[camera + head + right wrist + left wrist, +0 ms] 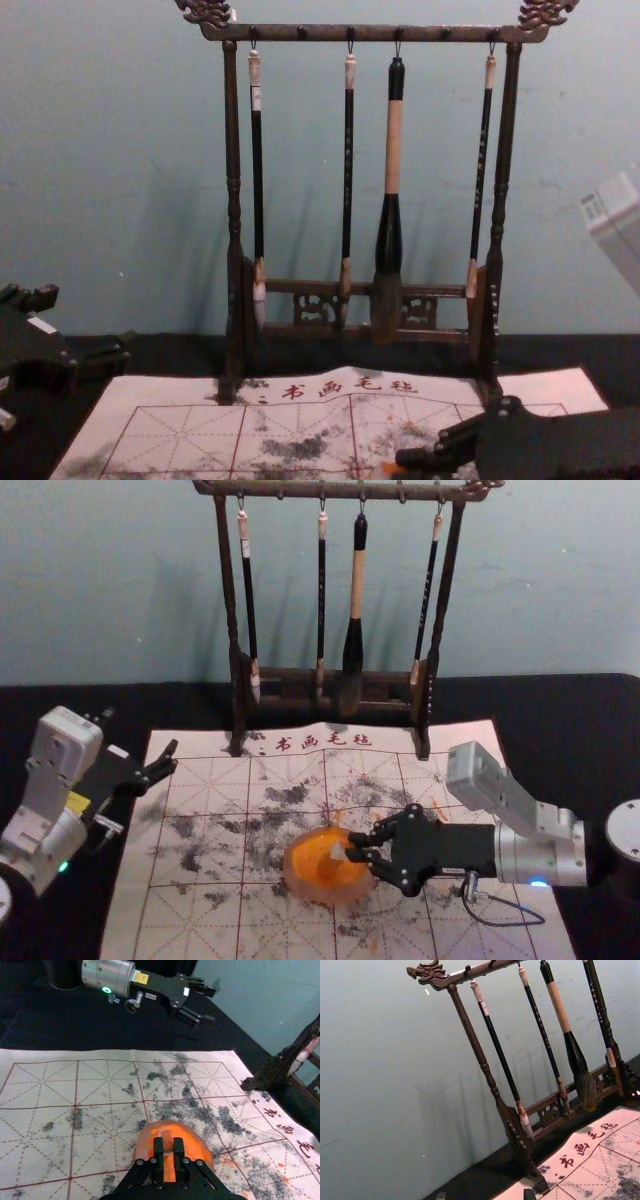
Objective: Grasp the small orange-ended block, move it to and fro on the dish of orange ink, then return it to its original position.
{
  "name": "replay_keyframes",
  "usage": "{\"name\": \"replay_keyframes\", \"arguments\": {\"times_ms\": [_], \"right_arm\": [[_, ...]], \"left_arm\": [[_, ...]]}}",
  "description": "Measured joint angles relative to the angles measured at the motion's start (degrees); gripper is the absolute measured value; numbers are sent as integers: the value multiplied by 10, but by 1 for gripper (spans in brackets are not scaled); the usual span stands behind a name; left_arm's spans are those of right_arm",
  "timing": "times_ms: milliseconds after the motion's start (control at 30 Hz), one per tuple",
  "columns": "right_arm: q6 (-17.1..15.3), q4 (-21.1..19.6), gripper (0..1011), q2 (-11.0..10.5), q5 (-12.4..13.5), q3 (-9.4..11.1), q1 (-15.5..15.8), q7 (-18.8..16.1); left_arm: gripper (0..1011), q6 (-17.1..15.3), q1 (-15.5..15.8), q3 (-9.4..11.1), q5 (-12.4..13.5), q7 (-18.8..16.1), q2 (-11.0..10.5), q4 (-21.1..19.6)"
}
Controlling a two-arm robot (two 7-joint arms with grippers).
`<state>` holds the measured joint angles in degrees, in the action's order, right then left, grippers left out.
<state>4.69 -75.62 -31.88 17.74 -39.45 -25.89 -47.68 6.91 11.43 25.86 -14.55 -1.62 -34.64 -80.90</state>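
Right end effector (pixel 354 847) pinches block (pixel 166 1139) between fingertips.

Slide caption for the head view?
Right gripper holding the small block over the orange ink dish, calligraphy brushes hanging behind.

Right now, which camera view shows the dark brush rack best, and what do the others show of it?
The chest view: it faces the rack squarely, with both posts upright and large. The head view shows it smaller, from above; the left wrist view, tilted; the right wrist view, one foot and part above.

Carved rack (pixel 370 34) — four hanging brushes (pixel 394 150), gridded mat (pixel 210 920), wall (pixel 100 580)
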Motion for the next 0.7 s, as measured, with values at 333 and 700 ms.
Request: {"name": "replay_keyframes", "arguments": {"times_ms": [333,700], "right_arm": [[-3,21,90,13,-6,-1,-16,9],[-9,21,90,7,-8,8,-16,18]], "left_arm": [[1001,0,0,0,0,0,0,0],[1001,0,0,0,0,0,0,0]]}}
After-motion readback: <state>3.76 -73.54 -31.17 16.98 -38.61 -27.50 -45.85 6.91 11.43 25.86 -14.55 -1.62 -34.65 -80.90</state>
